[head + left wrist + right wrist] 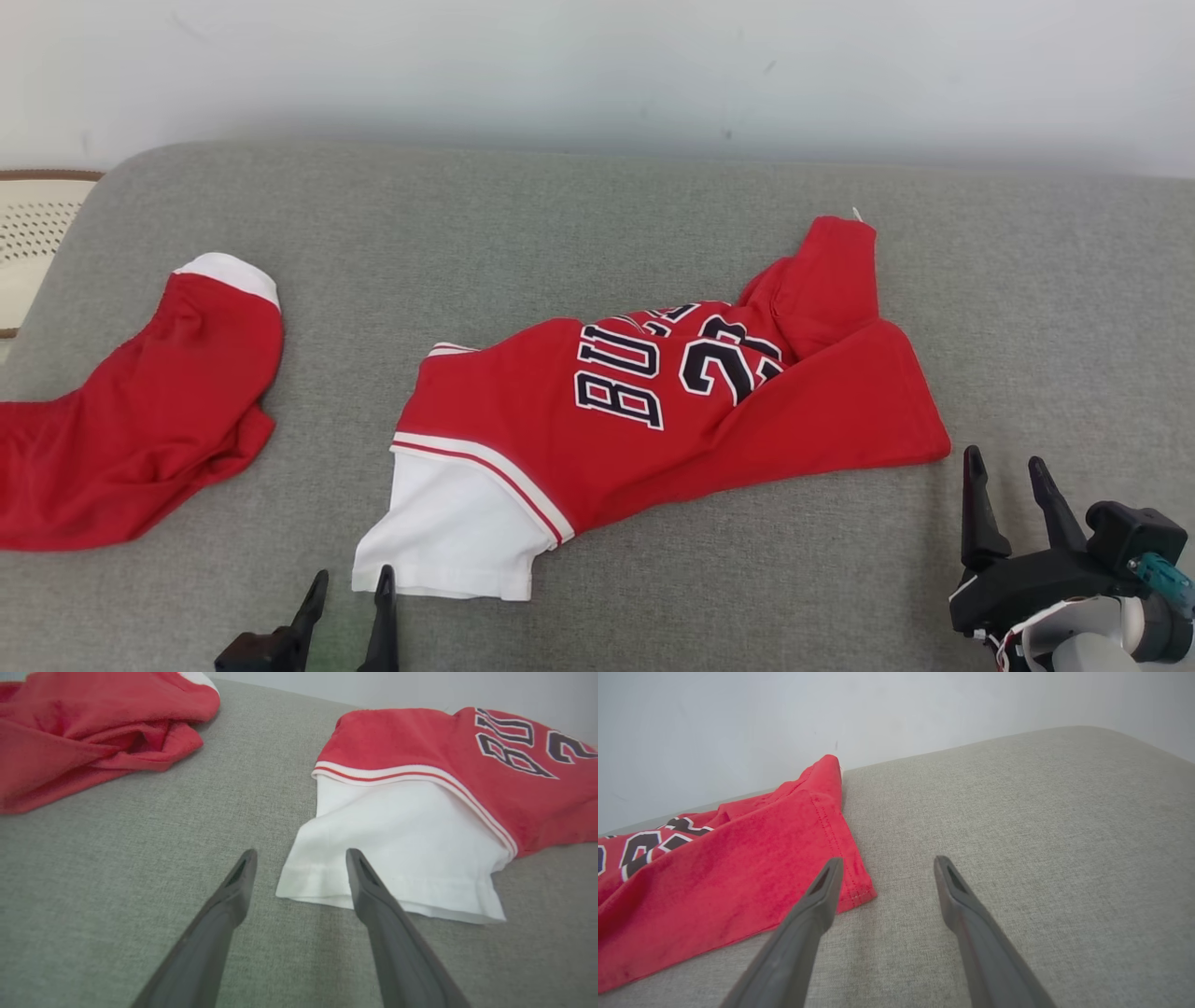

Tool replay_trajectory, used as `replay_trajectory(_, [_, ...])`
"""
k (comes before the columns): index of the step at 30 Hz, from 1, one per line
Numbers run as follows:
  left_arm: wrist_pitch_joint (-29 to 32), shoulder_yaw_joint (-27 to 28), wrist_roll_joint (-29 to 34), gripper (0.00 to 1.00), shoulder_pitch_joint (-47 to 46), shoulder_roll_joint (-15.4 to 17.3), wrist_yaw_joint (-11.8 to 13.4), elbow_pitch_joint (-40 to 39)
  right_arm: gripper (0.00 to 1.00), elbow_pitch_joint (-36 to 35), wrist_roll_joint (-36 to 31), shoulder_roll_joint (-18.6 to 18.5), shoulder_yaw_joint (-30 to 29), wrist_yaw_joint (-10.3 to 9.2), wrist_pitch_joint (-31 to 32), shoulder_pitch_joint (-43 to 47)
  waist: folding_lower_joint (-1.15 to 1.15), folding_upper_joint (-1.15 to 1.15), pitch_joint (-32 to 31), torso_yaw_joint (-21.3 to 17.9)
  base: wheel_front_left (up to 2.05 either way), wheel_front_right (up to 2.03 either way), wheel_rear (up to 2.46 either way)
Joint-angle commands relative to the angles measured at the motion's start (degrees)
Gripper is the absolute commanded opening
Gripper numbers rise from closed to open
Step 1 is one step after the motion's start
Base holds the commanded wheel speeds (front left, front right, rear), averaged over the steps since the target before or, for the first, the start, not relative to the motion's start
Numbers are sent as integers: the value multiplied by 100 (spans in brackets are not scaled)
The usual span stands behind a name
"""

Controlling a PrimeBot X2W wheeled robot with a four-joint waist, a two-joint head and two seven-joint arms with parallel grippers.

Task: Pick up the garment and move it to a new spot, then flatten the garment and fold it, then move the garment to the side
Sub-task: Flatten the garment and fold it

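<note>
Red jersey (560, 439) lies crumpled mid grey padded surface (653, 224), lettering up, white sleeve (448, 532) on the robot's side. Left tool (353, 574) spread apart, holding nothing, tips right at the sleeve's hem. Right tool (1004, 457) wide open, holding nothing, just beside the jersey's red hem corner. Second red garment (140, 420) lies well apart on the left.

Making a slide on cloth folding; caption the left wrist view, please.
Open left gripper at the white sleeve of a red jersey on a grey cushion, second red garment beyond.
</note>
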Motion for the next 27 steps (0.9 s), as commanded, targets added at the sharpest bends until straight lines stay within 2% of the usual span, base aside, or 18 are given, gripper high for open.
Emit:
replay_trajectory(1, [-2,-18,17,100,135,6,21,-35,100,23,25,-20,7,-2,-2,-3,0,0,-18,41,0,0,0])
replay_trajectory(5, [-2,-116,3,100,144,6,80,-232,100,95,-12,-35,6,-3,-2,-28,0,0,-11,170,0,0,0])
replay_trajectory(16, [-2,-455,70,100,65,6,11,-476,100,601,-234,-99,-244,-2,-2,-303,0,0,225,715,0,0,0])
replay_trajectory(17, [-2,-471,86,100,74,5,3,-488,97,663,-267,-99,-273,-2,-3,-330,0,0,229,750,0,0,0])
replay_trajectory(18, [-2,-473,106,100,88,6,6,-495,75,735,-315,-104,-304,-2,-3,-332,0,0,228,778,0,0,0])
replay_trajectory(20, [-2,-469,114,100,121,5,-5,-505,17,883,-379,-67,-335,-3,-2,-330,0,0,212,813,0,0,0])
replay_trajectory(21, [-2,-467,113,100,133,6,-6,-513,0,915,-407,-52,-352,-3,-3,-332,0,0,204,820,0,0,0])
replay_trajectory(27, [-2,-466,135,100,206,7,-11,-561,0,829,-451,-24,-509,-3,-2,-113,0,0,63,711,0,0,0])
